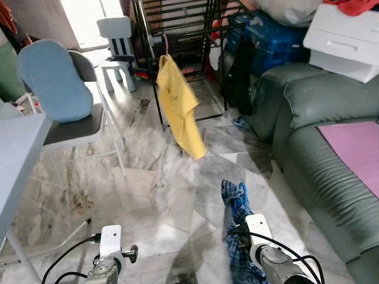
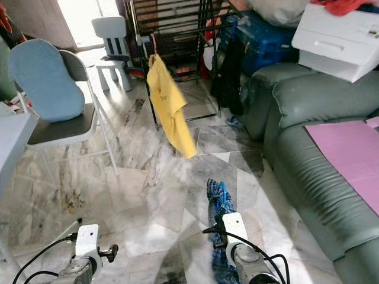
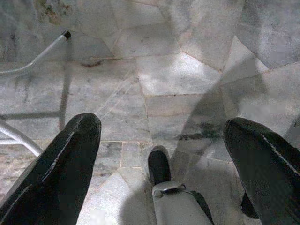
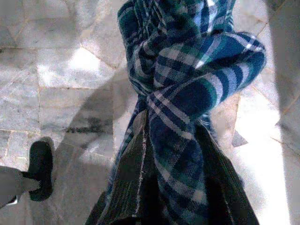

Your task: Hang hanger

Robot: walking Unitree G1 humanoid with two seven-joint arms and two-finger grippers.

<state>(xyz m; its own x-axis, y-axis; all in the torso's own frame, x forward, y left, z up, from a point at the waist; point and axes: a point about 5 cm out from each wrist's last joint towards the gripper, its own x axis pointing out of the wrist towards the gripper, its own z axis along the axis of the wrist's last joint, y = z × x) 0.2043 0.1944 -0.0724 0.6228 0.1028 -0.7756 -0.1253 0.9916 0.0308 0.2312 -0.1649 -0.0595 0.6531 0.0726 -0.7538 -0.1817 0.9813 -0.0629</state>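
A blue plaid garment [image 1: 233, 204] on a blue hanger, whose hook [image 1: 241, 190] pokes out at the top, hangs low over the marble floor in front of me. My right gripper [image 4: 171, 140] is shut on the plaid garment [image 4: 187, 89], which covers most of its fingers [image 4: 126, 187]. Further back stands a black drying rack [image 1: 177, 23], where a yellow shirt [image 1: 177, 106] hangs from a pink hanger [image 1: 166, 44] on the front rail. My left gripper [image 3: 164, 129] hangs low at the left, open, with only floor between its fingers.
A metal chair with a blue cushion [image 1: 56, 83] stands left, beside a white table edge [image 1: 18, 154]. A green sofa [image 1: 314, 136] with a pink mat lines the right. A small white child's chair [image 1: 118, 47] and dark hanging clothes [image 1: 240, 71] flank the rack.
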